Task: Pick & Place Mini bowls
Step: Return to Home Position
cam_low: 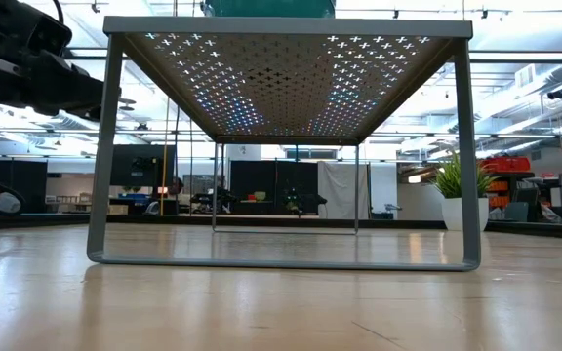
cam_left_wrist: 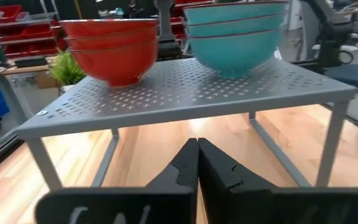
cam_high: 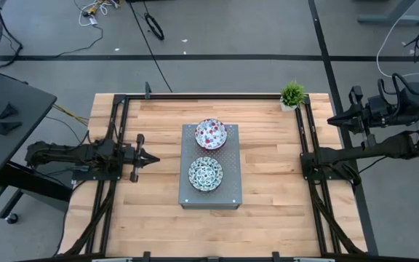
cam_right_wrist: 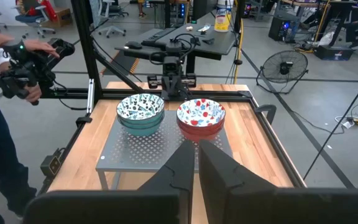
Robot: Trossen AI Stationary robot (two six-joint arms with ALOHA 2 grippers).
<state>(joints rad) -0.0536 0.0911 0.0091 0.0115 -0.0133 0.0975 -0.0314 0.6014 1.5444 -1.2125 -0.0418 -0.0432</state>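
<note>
High view, centre: red mini bowls (cam_high: 211,134), green mini bowls (cam_high: 205,174), likely brittle, slick; grip rims. Left tool (cam_high: 151,157), right tool (cam_high: 333,120) closed, empty.

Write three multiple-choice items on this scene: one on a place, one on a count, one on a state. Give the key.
1. Where do the red stack and the blue-green stack stand?
A. on the grey shelf
B. on the bare wood
C. on the floor
2. How many bowls are in the red stack?
A. two
B. three
C. five
3. How do the fingers of the left gripper stand?
A. open wide
B. shut on a bowl
C. shut, empty
Key: 1 A, both sit on its perforated top; 2 B, the left wrist view shows three nested red rims; 3 C, they press together with nothing between.
</note>
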